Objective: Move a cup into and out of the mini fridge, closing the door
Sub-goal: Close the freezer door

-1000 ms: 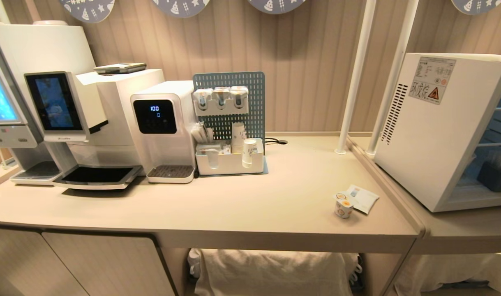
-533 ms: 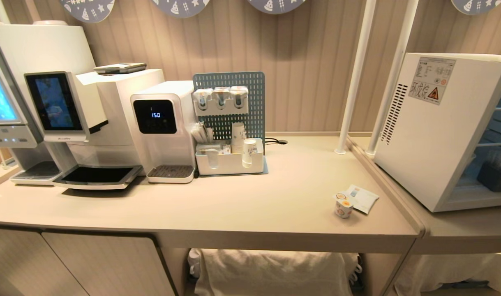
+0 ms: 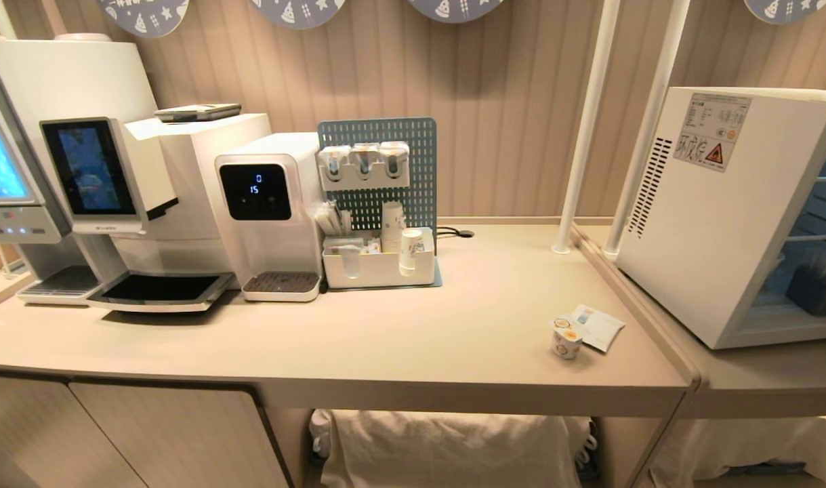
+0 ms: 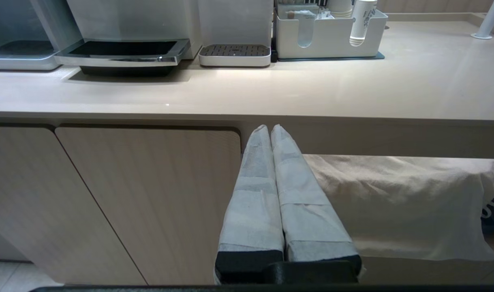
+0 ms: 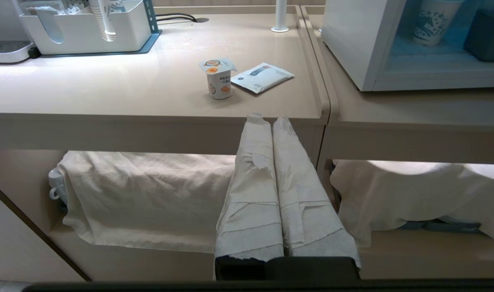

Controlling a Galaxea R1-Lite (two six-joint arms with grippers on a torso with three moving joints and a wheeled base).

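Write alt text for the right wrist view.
A shut end effector points at a counter's front edge, where a cup stands upright beside a flat packet. An open fridge sits farther right.

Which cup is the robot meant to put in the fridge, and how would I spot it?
Start at the mini fridge at the right end of the counter, then look left along the counter's front. The cup stands there beside a flat white sachet. It is squat, with an orange fruit picture, unlike the tall paper cups in the organiser.
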